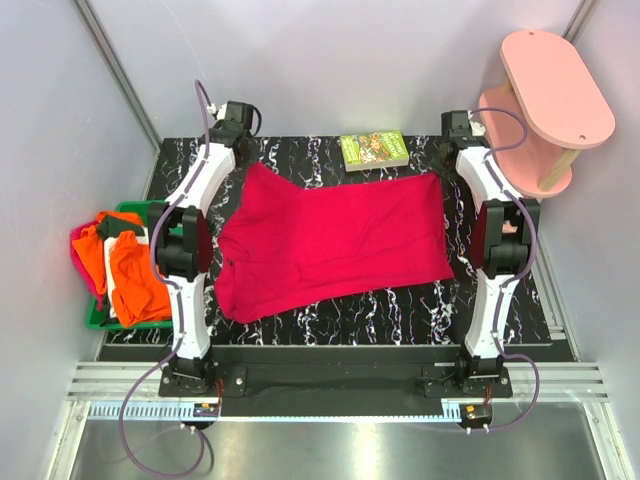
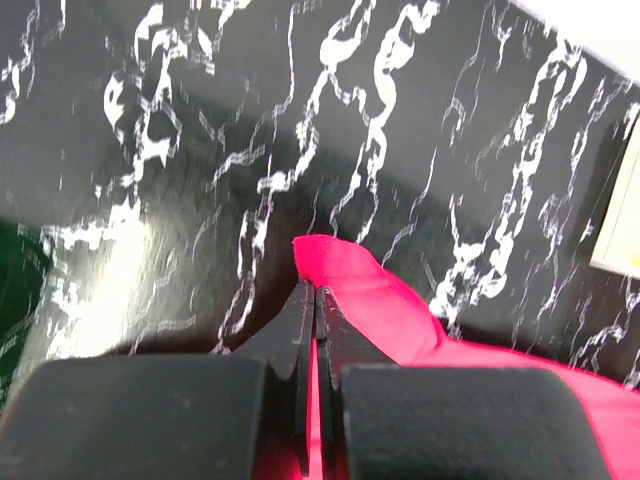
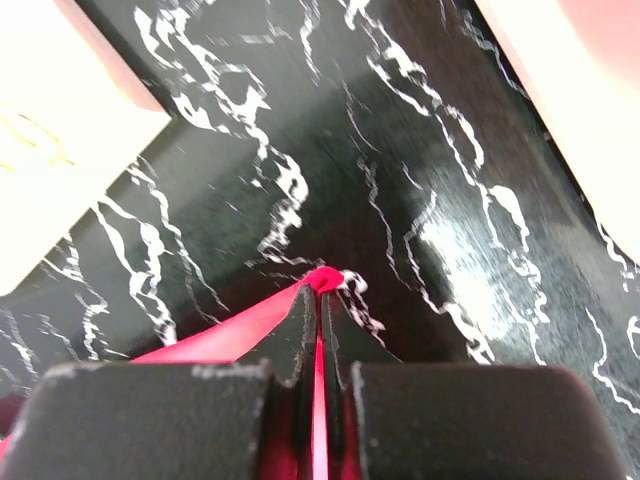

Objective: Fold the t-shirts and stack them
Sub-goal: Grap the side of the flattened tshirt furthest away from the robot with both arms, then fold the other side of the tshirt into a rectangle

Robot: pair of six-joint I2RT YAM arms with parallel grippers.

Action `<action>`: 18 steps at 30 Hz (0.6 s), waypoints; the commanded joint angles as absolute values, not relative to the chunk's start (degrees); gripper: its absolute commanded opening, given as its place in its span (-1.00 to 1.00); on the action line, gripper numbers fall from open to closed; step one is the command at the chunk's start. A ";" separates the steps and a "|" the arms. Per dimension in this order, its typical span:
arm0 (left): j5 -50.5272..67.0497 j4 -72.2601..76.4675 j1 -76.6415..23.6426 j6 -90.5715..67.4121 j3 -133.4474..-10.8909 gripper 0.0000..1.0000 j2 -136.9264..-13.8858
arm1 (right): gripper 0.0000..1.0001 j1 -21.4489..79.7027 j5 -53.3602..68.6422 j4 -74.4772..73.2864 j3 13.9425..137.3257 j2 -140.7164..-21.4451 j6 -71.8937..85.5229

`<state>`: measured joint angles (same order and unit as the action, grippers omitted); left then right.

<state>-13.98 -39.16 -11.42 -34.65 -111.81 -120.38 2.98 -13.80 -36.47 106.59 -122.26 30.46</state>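
two pinches hold the crimson t-shirt [image 1: 330, 240], spread across the tabletop's middle toward its far edge: left gripper [image 2: 312, 305] and right gripper [image 3: 322, 300] each pressed together on a far corner. light, limp cloth, likely to sag, so corner holds suit it.

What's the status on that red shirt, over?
Left gripper shut on a far corner of the red t-shirt. Right gripper shut on the other far corner. Shirt spread on table. Green book just past its far edge.
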 commanded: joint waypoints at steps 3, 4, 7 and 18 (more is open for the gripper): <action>-10.99 -42.54 -8.18 -32.96 -124.96 -1.00 -126.82 | -1.00 2.46 -13.27 -37.71 113.64 -125.41 29.35; -10.46 -42.54 -7.74 -32.96 -125.59 -1.00 -127.78 | -1.00 2.37 -13.27 -37.88 114.16 -125.68 29.53; -9.59 -42.45 -6.59 -32.70 -127.79 -1.00 -129.80 | -1.00 1.67 -12.92 -38.06 114.26 -126.21 30.32; -5.10 -41.66 -5.71 -31.29 -131.22 -1.00 -133.16 | -1.00 0.88 -12.40 -36.74 108.47 -125.86 31.20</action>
<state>-7.64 -43.24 -5.72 -32.77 -128.22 -133.19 1.13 -12.71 -37.67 110.50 -126.23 30.87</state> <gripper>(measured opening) 0.009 0.018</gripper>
